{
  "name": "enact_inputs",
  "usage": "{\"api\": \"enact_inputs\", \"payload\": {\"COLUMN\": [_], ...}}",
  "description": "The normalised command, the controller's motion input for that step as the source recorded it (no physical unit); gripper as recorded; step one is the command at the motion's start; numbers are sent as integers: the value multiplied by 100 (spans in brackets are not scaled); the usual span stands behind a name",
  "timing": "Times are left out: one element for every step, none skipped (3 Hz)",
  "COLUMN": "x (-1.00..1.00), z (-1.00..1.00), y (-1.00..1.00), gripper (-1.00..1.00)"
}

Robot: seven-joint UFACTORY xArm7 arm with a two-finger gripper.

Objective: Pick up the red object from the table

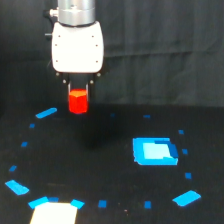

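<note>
Exterior view: claw (78, 95) hangs below the white arm housing (77, 46), its dark fingers (69, 89) clamped on the red object (78, 103), one at each side of its orange top. Object's lower body protrudes beneath the fingers; it appears raised clear of the table (110, 160). Blue square piece (155, 151) lies on the table well below the claw, toward the exterior view's right. White patch (54, 212) sits at the bottom edge, beneath the claw.

Red object (78, 102) upright, orange-topped, above black table (100, 160)
</note>
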Motion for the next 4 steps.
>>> {"api": "enact_inputs", "payload": {"x": [-16, -7, -8, 31], "z": [-36, 15, -15, 17], "y": [-3, -13, -2, 11], "gripper": [-99, -100, -93, -100]}}
